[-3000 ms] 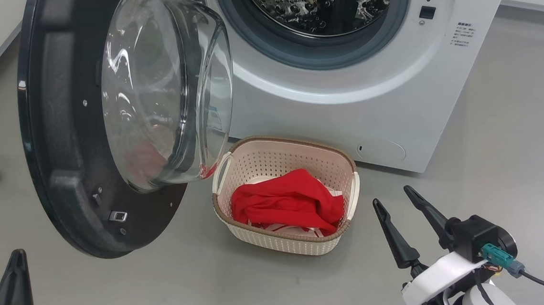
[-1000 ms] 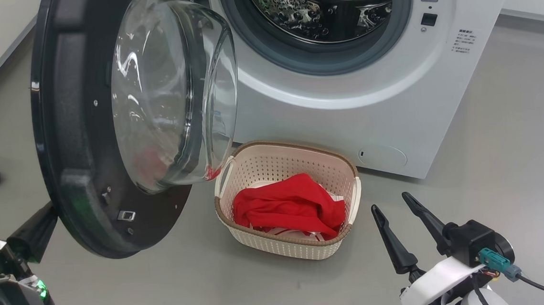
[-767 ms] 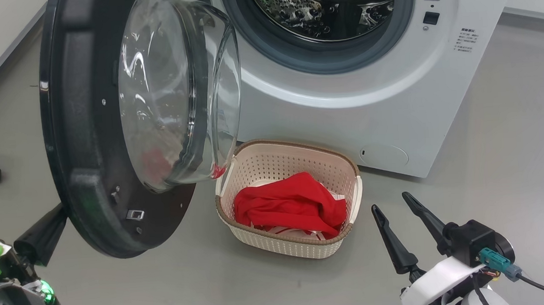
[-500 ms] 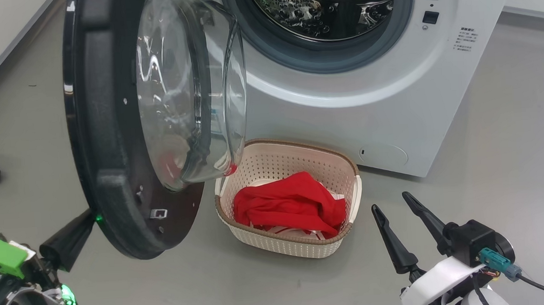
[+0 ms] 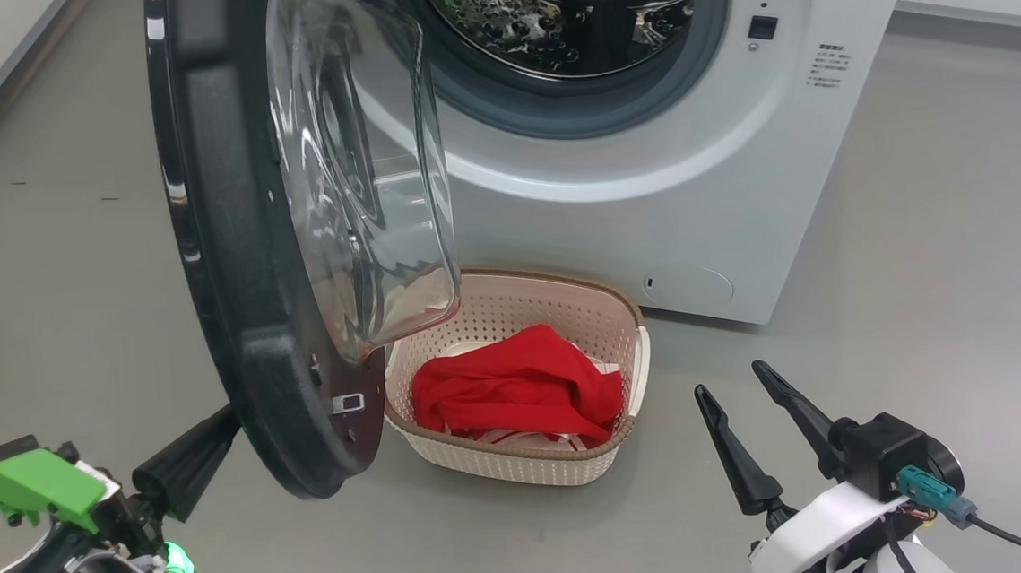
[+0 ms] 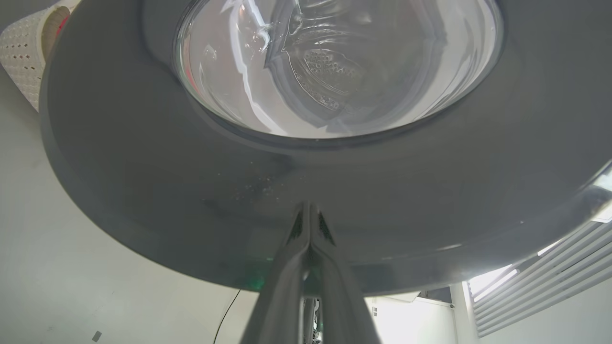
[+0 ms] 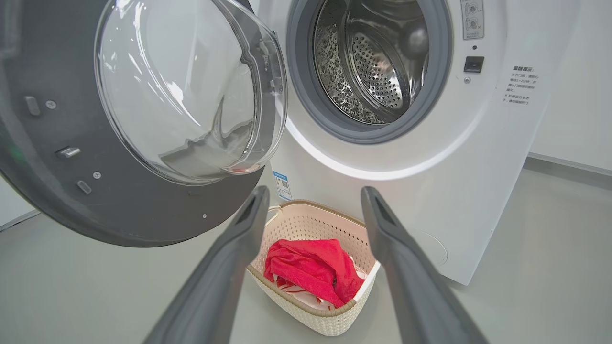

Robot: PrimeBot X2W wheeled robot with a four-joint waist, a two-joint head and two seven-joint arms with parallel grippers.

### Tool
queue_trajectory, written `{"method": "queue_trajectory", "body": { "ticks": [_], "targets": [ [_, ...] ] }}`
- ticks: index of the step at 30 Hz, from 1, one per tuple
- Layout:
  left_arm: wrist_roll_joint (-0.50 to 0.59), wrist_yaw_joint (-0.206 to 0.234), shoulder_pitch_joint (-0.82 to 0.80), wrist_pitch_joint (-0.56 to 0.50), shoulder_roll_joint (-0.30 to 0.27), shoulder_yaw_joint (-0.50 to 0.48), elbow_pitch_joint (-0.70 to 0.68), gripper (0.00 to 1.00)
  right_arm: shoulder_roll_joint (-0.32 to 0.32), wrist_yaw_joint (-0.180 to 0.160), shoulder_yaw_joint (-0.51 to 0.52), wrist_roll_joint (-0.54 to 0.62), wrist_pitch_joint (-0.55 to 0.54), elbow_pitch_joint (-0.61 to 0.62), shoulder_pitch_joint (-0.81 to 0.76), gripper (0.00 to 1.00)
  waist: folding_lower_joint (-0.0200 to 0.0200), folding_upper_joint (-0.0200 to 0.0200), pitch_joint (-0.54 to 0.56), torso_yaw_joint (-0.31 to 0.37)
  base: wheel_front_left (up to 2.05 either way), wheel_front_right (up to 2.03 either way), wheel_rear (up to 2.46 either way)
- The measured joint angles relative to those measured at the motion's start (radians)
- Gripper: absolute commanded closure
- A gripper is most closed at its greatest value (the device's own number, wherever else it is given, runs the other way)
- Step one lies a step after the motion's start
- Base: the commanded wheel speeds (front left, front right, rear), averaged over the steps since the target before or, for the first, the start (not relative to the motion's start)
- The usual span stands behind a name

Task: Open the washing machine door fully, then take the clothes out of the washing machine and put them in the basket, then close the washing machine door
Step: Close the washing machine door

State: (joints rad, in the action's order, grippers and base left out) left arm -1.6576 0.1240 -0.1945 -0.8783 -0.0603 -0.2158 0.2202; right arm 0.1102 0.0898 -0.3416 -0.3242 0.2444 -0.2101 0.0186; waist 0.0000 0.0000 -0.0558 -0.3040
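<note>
Clothes (image 5: 513, 390) are piled in the basket (image 5: 523, 465), plain red on top, white-striped bits underneath. The washing machine door (image 5: 238, 252) is hung half-swung at the basket's 10 o'clock, overhanging that end. The left pincer (image 6: 308, 210) is pressed together, tips up against the door's black outer face. The right pincer (image 5: 731, 378) is spread, nothing pinched, at the basket's 3 o'clock.

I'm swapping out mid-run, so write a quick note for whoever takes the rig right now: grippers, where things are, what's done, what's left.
Left gripper: shut, tips against the outer face of the washing machine door.
Right gripper: open, empty, low to the right of the basket.
Things: the clothes lie in the basket, on the floor before the washing machine; the drum looks empty.
Done: door opened, clothes moved.
Left: push the door shut; it stands about half swung.
</note>
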Motion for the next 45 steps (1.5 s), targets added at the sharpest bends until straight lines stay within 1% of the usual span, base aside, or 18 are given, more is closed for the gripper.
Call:
{"method": "queue_trajectory", "body": {
  "ticks": [11,19,24,28,29,32,36,45],
  "targets": [
    [-0.018,0.0,0.007,0.001,0.013,0.053,-0.007,1.0,0.004,0.0,0.007,0.0,0.0,-0.001,0.003,0.0,0.0,0.0,-0.005,0.073,0.0,0.0,0.0],
    [-0.023,0.0,0.007,0.029,0.018,0.108,0.001,1.0,0.01,-0.001,0.015,0.0,0.0,-0.002,0.006,0.0,0.0,0.0,-0.011,0.141,0.0,0.0,0.0],
    [-0.026,0.0,0.005,0.069,0.021,0.12,0.003,1.0,0.01,-0.003,0.014,0.0,0.0,-0.002,0.014,0.0,0.0,0.0,-0.017,0.187,0.0,0.0,0.0],
    [-0.051,0.0,-0.004,0.121,0.021,0.114,0.008,1.0,0.009,-0.003,0.01,0.0,0.0,-0.002,0.015,0.0,0.0,0.0,-0.024,0.225,0.0,0.0,0.0],
    [-0.051,0.0,-0.004,0.121,0.021,0.114,0.008,1.0,0.009,-0.003,0.01,0.0,0.0,-0.002,0.015,0.0,0.0,0.0,-0.024,0.225,0.0,0.0,0.0],
    [-0.056,0.0,-0.019,0.165,0.021,0.11,0.019,1.0,0.007,-0.003,0.008,0.0,0.0,-0.002,0.016,0.0,0.0,0.0,-0.029,0.256,0.0,0.0,0.0],
    [-0.089,0.0,-0.028,0.207,0.021,0.115,0.039,1.0,0.006,-0.003,0.008,0.0,0.0,-0.004,0.016,0.0,0.0,0.0,-0.034,0.301,0.0,0.0,0.0],
    [-0.164,0.0,-0.065,0.289,0.021,0.164,0.049,1.0,0.005,-0.003,0.009,0.0,0.0,-0.007,0.017,0.0,0.0,0.0,-0.047,0.398,0.0,0.0,0.0]
  ]
}}
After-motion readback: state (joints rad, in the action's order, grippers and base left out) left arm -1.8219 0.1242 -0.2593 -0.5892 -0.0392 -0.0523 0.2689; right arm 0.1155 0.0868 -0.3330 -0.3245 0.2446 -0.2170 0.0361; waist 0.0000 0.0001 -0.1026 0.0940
